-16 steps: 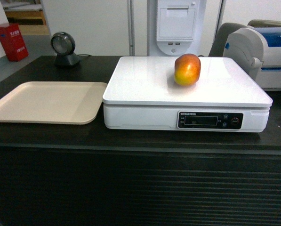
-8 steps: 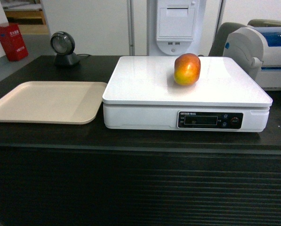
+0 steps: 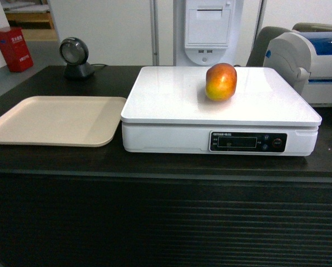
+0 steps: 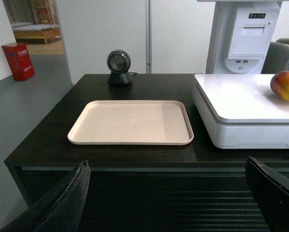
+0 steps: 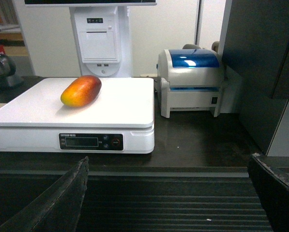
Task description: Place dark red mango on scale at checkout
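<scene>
the mango [image 3: 221,82] rests on the scale [image 3: 171,103] atop the table [image 3: 54,158], both tools [image 4: 168,198] [image 5: 168,198] gaping wide and empty in front. glossy, firm fruit likely slips and bruises; best gripped across its middle.

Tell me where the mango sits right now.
The mango lies on the scale, right of centre toward its back edge in the head view, with no fingers touching it.

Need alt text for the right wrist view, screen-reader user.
A dark red mango lies on its side on the flat top of a white scale on the black checkout counter. A grey-white printer with a blue lid stands to its right; the open right gripper hangs in front, empty.
</scene>
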Available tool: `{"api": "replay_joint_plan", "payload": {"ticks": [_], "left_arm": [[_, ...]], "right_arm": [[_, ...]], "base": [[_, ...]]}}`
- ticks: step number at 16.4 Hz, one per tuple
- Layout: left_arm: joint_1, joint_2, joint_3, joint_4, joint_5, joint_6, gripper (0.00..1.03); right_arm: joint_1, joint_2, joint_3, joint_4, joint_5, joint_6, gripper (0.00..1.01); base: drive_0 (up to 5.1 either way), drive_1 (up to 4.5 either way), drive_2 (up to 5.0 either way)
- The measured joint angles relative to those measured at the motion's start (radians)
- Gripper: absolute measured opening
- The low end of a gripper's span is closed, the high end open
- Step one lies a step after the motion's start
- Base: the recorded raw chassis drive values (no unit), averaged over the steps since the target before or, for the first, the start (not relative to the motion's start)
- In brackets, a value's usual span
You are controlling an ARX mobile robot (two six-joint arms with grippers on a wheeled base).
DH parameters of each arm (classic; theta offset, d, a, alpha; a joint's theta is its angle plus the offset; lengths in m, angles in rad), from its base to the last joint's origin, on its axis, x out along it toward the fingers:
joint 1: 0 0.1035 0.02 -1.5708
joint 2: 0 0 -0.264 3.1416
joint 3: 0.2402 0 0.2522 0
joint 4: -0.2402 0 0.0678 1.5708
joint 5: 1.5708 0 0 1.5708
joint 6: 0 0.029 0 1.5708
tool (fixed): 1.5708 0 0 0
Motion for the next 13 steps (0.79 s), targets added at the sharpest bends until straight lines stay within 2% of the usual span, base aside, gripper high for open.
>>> {"api": "replay_joint_plan", "payload": {"ticks": [13], "left_arm": [[0.000, 0.000, 0.000, 0.000, 0.000, 0.000, 0.98]], "right_arm": [[0.000, 0.000, 0.000, 0.000, 0.000, 0.000, 0.98]], "base": [[0.0, 0.00, 0.0]]}}
